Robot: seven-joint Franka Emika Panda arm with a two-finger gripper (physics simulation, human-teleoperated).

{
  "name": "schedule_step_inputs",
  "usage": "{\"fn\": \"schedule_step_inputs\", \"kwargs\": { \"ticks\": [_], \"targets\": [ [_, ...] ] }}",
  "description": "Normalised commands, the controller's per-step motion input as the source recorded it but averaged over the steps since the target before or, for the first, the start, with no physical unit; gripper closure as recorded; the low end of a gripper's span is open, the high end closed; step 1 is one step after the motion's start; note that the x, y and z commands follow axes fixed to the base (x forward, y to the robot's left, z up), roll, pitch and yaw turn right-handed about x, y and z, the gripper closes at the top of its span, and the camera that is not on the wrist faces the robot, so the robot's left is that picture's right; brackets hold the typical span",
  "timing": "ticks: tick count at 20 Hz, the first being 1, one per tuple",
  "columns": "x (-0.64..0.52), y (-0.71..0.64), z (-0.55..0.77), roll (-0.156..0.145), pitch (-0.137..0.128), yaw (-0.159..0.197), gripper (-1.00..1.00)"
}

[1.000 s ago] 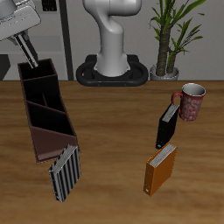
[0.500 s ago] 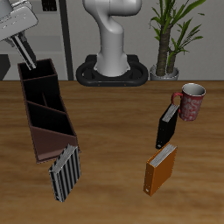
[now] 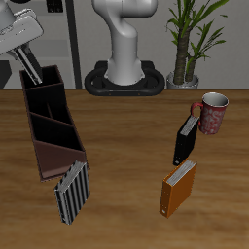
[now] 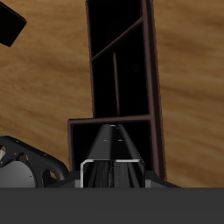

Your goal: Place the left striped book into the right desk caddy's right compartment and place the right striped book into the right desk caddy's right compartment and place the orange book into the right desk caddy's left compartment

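— Descending slightly, the claw (image 3: pixel 35 74) hangs over the right desk caddy (image 3: pixel 51 131), pinching a striped book (image 4: pixel 112 149) above the right compartment (image 4: pixel 112 140).
— Next?
— Lower and release, likely; the right striped book (image 3: pixel 72 193) waits nearer the desk's front.

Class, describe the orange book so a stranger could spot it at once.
Start at the floral mug beside the potted plant. Coming toward the table's front edge you pass a black book, then reach the orange book. Its plain orange cover and white page edges set it apart.
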Motion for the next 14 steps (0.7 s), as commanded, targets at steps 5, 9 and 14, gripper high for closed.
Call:
{"fn": "schedule_step_inputs", "kwargs": {
  "ticks": [5,9,14],
  "targets": [
    [-0.03,-0.11,-0.16,-0.013,0.013,-0.013,1.00],
    [-0.05,-0.07,-0.10,-0.014,0.015,0.003,1.00],
    [0.03,-0.14,-0.08,-0.035,0.011,-0.009,1.00]
  ]
}}
